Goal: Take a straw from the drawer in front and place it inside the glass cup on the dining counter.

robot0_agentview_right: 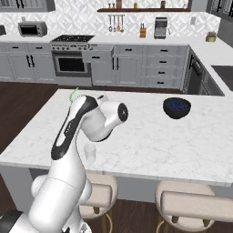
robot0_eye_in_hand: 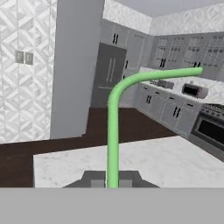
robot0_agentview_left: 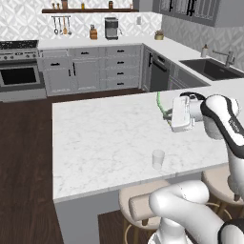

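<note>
A thin green straw (robot0_agentview_left: pixel 159 102) with a bent top stands between the fingers of my gripper (robot0_agentview_left: pixel 167 116), which is shut on its lower end and hovers above the white marble dining counter (robot0_agentview_left: pixel 100 143). In the hand view the straw (robot0_eye_in_hand: pixel 113 131) rises from the gripper (robot0_eye_in_hand: pixel 112 180) and bends to the right. The clear glass cup (robot0_agentview_left: pixel 157 159) stands upright on the counter near its front edge, below and slightly left of the gripper. From the right side the cup (robot0_agentview_right: pixel 90 153) sits beside my arm, and the straw tip (robot0_agentview_right: pixel 73 95) peeks out above it. A drawer (robot0_agentview_right: pixel 98 54) by the stove stands pulled out.
A dark bowl (robot0_agentview_right: pixel 176 108) rests on the counter to the right. Padded stools (robot0_agentview_right: pixel 191 200) stand under the front edge. A sink (robot0_agentview_left: pixel 212 69) is set in the worktop at right, and the oven (robot0_agentview_left: pixel 19 71) stands along the back wall.
</note>
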